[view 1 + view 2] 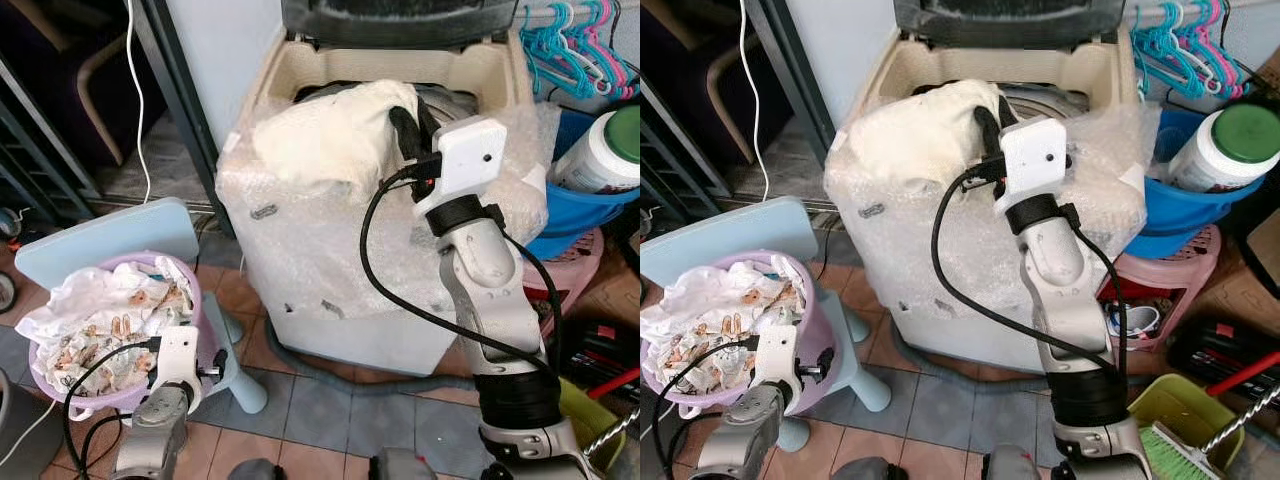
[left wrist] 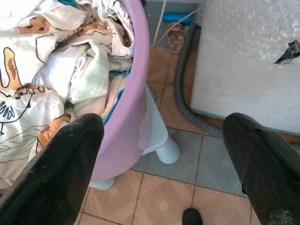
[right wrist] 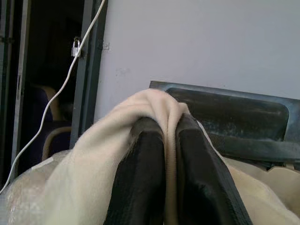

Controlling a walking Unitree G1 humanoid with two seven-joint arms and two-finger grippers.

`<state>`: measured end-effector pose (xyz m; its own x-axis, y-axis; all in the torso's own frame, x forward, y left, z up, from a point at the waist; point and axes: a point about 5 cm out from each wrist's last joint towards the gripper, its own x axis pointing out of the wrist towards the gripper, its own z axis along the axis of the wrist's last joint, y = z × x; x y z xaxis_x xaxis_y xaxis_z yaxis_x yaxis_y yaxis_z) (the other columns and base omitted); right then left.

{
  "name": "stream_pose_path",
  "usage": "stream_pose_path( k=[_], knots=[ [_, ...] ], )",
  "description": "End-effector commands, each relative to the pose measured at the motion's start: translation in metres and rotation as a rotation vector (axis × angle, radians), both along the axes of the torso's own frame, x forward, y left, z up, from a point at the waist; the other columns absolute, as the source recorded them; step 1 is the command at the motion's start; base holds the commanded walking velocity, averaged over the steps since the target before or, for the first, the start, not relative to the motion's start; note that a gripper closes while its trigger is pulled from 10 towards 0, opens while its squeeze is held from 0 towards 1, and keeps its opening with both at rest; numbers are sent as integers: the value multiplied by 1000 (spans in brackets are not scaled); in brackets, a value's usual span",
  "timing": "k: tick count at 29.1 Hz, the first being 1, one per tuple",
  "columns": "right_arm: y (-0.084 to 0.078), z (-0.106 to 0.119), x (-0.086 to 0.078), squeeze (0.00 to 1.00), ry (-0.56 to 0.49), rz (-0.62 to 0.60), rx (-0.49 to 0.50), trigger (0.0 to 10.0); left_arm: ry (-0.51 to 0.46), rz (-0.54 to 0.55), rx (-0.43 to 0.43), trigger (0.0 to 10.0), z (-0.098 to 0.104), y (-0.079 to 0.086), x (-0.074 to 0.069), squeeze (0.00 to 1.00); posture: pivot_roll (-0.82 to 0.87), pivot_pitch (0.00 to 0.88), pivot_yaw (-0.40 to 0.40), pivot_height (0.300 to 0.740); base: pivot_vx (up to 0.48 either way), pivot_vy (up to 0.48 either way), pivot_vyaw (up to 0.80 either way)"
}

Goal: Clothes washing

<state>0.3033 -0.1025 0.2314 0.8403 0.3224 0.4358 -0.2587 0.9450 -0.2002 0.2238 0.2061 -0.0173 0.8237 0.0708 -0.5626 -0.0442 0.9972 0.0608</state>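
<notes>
1. No brand or readable writing shows; the white jar with a green lid in the blue tub carries a label too blurred to read.
2. The washing machine is wrapped in bubble wrap, its raised lid cut off at the frame's top; its drum is mostly hidden behind the cream cloth.
3. The right gripper has its fingers pressed together on a fold of the cream cloth, which drapes over the machine's front rim (partly above the opening).
4. The left gripper hangs low with fingers wide apart, beside the purple basket of printed laundry, touching nothing.
5. The basket rests on a pale blue stool.
</notes>
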Motion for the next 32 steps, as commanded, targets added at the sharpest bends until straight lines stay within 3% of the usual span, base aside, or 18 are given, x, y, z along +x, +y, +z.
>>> stream_pose_path(
  k=[1,2,4,7,12,14,23,26,29,32],
  knots=[
    [5,8,0,0,-35,30,5,10000,-58,32,-9,10000,6,11,6,0,-85,50,69,740,0,0,0],
    [5,9,1,0,-36,28,4,10000,-89,8,18,10000,11,12,13,0,-85,53,65,740,0,0,0],
    [3,9,2,0,-38,24,4,10000,-96,5,-5,10000,14,10,20,0,-81,54,59,740,0,0,0],
    [1,10,4,0,-42,15,2,10000,-1,-34,-55,10000,6,1,24,0,-83,53,58,740,0,0,0],
    [-6,16,7,0,-64,-22,1,10000,-51,-146,-119,10000,10,-15,28,0,-95,54,62,740,0,0,0],
    [-9,17,8,0,-67,-37,5,10000,-83,-193,-128,10000,13,-20,29,0,-99,59,61,740,0,0,0],
    [-12,19,10,0,-77,-50,-1,10000,-80,-210,-127,10000,11,-20,28,0,-101,57,58,740,66,0,0],
    [-8,26,14,0,-99,-40,-5,10000,-67,-224,-119,10000,10,-21,27,0,-103,57,58,740,368,0,0],
    [-5,41,23,0,-137,-36,4,10000,-128,-309,-92,10000,18,-31,26,0,-93,59,55,740,375,0,0],
    [-3,51,31,0,-162,-31,7,10000,-146,-325,-83,10000,20,-36,24,0,-83,61,49,740,403,0,0]
  ],
)
